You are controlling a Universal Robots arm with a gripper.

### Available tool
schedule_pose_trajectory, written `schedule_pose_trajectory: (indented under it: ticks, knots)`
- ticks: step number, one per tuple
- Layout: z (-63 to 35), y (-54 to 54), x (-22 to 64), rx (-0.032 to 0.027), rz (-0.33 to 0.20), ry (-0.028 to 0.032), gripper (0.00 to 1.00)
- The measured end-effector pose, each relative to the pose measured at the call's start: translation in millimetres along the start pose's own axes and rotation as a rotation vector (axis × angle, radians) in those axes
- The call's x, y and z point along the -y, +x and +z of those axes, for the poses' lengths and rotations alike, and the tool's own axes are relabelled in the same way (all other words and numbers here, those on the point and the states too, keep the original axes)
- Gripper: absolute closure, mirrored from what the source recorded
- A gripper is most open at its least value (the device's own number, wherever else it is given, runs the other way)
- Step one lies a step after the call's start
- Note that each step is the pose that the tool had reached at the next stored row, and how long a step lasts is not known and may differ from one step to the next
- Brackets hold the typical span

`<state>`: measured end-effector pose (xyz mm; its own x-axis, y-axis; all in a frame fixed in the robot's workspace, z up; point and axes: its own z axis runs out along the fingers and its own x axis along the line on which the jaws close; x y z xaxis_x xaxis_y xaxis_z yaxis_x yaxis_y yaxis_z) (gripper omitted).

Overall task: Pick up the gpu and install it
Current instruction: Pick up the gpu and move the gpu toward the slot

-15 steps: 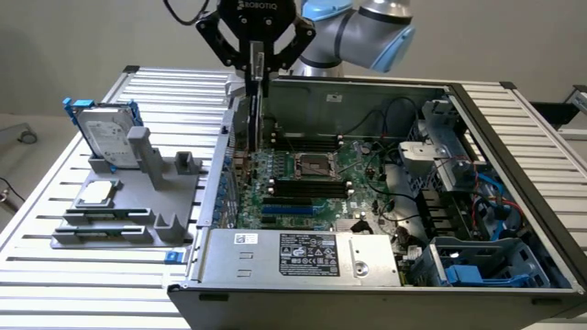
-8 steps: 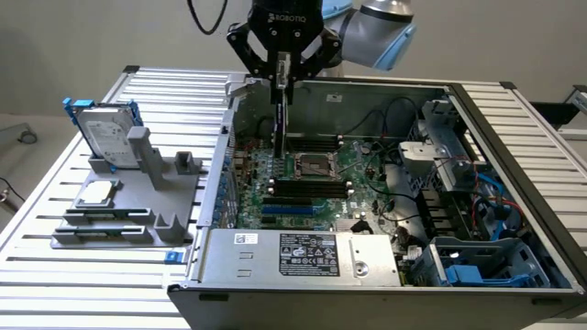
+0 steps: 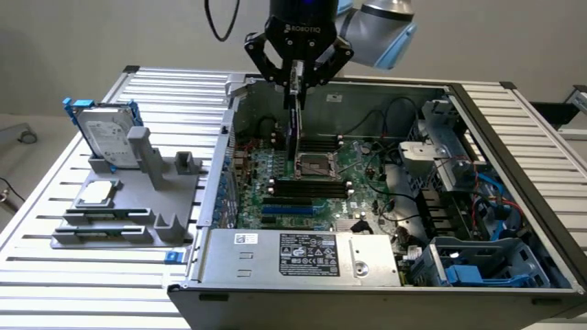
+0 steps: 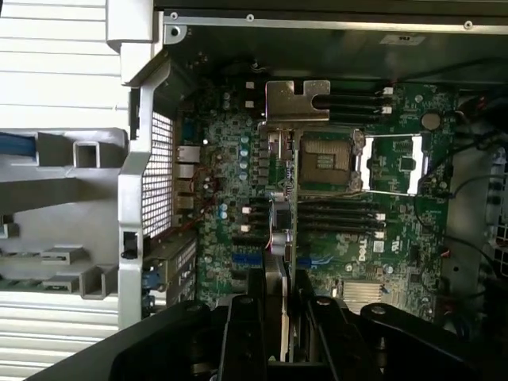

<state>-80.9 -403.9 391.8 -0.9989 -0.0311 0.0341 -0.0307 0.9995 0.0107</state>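
My gripper (image 3: 295, 81) hangs over the open computer case (image 3: 211, 172), shut on the gpu (image 3: 293, 130). The card hangs edge-on and upright from the fingers, its lower end above the green motherboard (image 3: 312, 185) near the CPU socket (image 3: 310, 165). In the wrist view the gripper (image 4: 279, 317) clamps the thin card (image 4: 279, 230) between two black fingers (image 4: 242, 325), and the card's silver end bracket (image 4: 295, 99) points toward the case's rear wall. Whether the card touches the motherboard (image 4: 341, 238) below it, I cannot tell.
A grey parts holder (image 3: 119, 220) stands on the slatted table at the exterior view's left, with a silver hard drive in a blue frame (image 3: 106, 134) and a small square chip (image 3: 98, 192). A power supply (image 3: 303, 256), cables (image 3: 403, 199) and a blue drive cage (image 3: 477, 271) crowd the case.
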Motion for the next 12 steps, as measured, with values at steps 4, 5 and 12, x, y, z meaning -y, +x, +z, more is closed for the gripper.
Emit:
schedule_pose_trajectory:
  ticks: [4, 5, 12]
  knots:
    - [7.1, -4.6, -5.3, 0.0001, 0.000, -0.0001, 0.74]
    - [8.9, -5.4, -6.6, -0.0001, 0.000, 0.0001, 0.74]
    - [21.4, -16.7, -8.6, 0.0003, 0.000, -0.0001, 0.74]
